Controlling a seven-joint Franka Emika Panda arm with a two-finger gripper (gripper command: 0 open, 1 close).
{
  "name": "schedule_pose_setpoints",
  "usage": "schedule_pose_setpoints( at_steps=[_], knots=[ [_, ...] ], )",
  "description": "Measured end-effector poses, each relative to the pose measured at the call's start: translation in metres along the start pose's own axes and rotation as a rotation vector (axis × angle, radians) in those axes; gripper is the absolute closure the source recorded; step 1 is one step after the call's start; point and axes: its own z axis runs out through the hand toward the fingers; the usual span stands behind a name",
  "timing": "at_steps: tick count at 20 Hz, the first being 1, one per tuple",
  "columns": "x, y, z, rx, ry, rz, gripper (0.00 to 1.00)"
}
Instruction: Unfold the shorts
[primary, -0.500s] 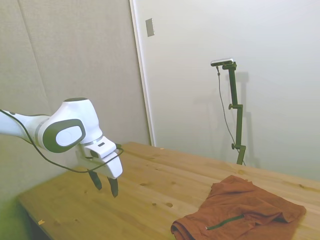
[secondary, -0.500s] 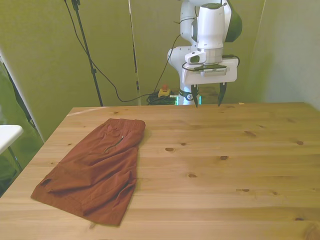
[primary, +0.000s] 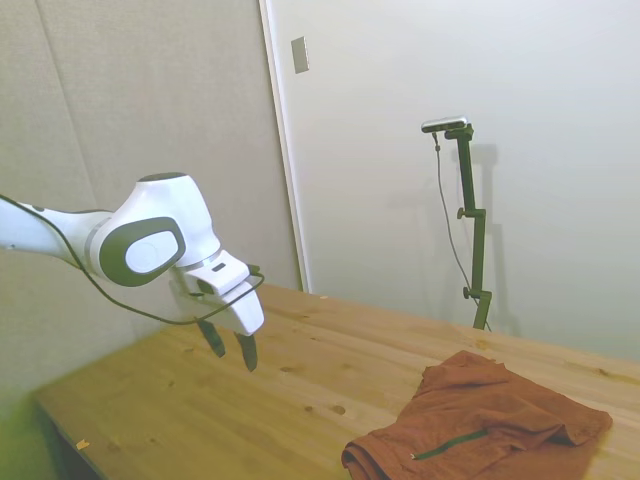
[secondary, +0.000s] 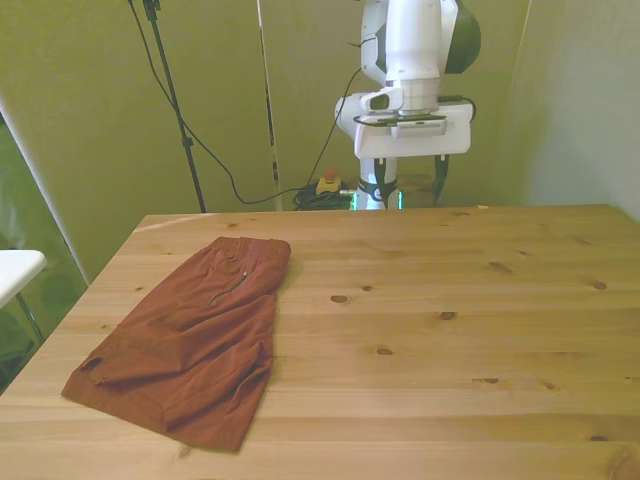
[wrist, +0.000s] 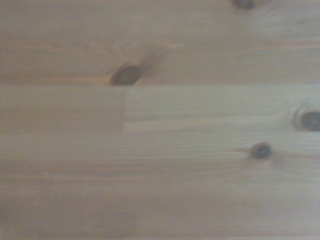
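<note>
Nearest to us in the front view, the shorts (secondary: 187, 342) lie folded on the wooden table (secondary: 450, 350), by the edge at the front view's left and reaching almost to the near edge. We see the rust-orange fabric flat, one layer over another, with a dark zipper line (secondary: 228, 290) toward its far end. In the side view the shorts (primary: 480, 420) sit at the table's near right corner, rumpled along the fold.

Farther back, we find the gripper (secondary: 408, 182) raised in the air above the table's far edge, well apart from the shorts. Its two dark fingers (primary: 247, 352) stand spread, with nothing between them.

The wrist view gives us only bare, blurred table boards (wrist: 160, 150) with dark knots (wrist: 126, 75).
</note>
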Motion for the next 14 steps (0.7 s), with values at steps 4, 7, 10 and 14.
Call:
schedule_pose_setpoints(
  at_steps=[4, 7, 10, 14],
  knots=[
    [0.074, 0.031, -0.016, 0.039, 0.056, 0.107, 0.00],
    [0.140, 0.058, -0.017, 0.044, 0.077, 0.178, 0.00],
    [0.198, 0.078, -0.011, 0.053, 0.090, 0.237, 0.00],
    [0.271, 0.116, 0.000, 0.070, 0.093, 0.351, 0.00]
  ],
)
